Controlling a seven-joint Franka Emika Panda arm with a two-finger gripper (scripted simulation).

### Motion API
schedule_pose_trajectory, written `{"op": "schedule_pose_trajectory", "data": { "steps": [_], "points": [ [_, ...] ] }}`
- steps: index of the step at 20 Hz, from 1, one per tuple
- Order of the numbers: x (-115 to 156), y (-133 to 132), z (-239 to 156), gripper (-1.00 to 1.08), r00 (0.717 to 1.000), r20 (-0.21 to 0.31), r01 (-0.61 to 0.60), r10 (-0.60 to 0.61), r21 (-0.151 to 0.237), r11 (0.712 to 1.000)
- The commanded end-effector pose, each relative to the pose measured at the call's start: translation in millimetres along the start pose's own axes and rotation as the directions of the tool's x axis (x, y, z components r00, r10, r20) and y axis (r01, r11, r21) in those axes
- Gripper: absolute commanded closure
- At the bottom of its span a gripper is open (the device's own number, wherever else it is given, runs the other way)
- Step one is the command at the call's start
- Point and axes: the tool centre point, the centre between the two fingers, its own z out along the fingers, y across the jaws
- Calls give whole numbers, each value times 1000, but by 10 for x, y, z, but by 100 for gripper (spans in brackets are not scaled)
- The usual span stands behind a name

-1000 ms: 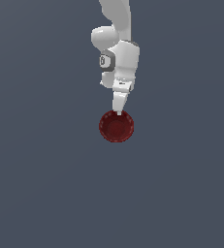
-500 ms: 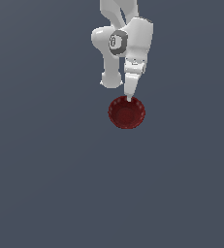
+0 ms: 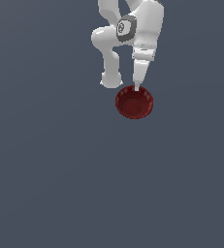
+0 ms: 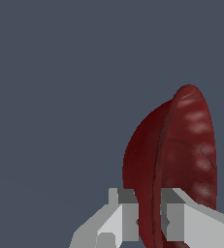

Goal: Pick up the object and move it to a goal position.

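Reaching down from above – arm near vertical | end effector [image 4: 150, 220] clenched on bowl [image 3: 134, 102] rim – bowl tilted

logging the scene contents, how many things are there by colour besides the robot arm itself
dark red: 1, the bowl, pinched at its rim by the gripper
other colours: 0
total: 1
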Motion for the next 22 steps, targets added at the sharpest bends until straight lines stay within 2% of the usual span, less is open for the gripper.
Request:
{"op": "schedule_pose_trajectory", "data": {
  "steps": [1, 10, 22],
  "points": [
    [39, -1, -78, 108, 1000, -1, -1, 1, -2, 1000],
    [53, 3, -131, 108, 1000, 1, 0, 0, 0, 1000],
    [5, 189, -349, 108, 1000, 0, 0, 0, 0, 1000]
  ]
}}
